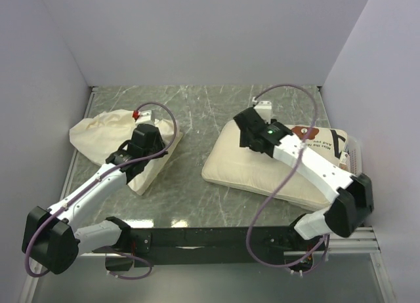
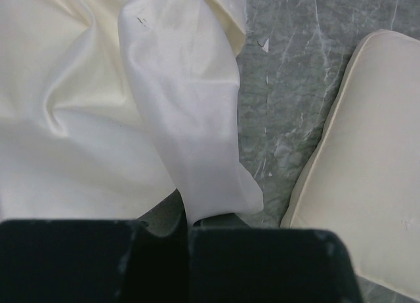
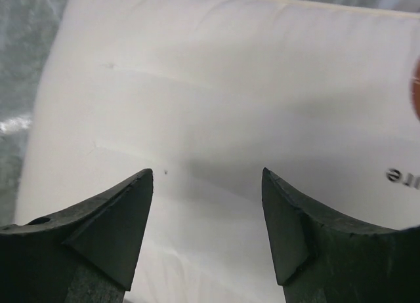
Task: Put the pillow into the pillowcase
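The pillow (image 1: pixel 243 172) lies flat on the right half of the table, puffy and cream, with a brown print and black text near its far right end (image 1: pixel 315 138). My right gripper (image 1: pixel 248 138) hangs open just over its left part; in the right wrist view the fingertips (image 3: pixel 146 178) stand wide apart above the pillow (image 3: pixel 223 86), with only its surface between them. The pillowcase (image 1: pixel 98 132) is a limp cream heap at the left. My left gripper (image 1: pixel 148 124) is shut on a fold of the pillowcase (image 2: pixel 187 152) that runs down between its jaws.
The table is green marble (image 1: pixel 197 113), boxed in by pale walls on the left, back and right. A black rail (image 1: pixel 210 237) with both arm bases runs along the near edge. In the left wrist view the pillow's edge (image 2: pixel 367 172) lies close to the right of the pillowcase.
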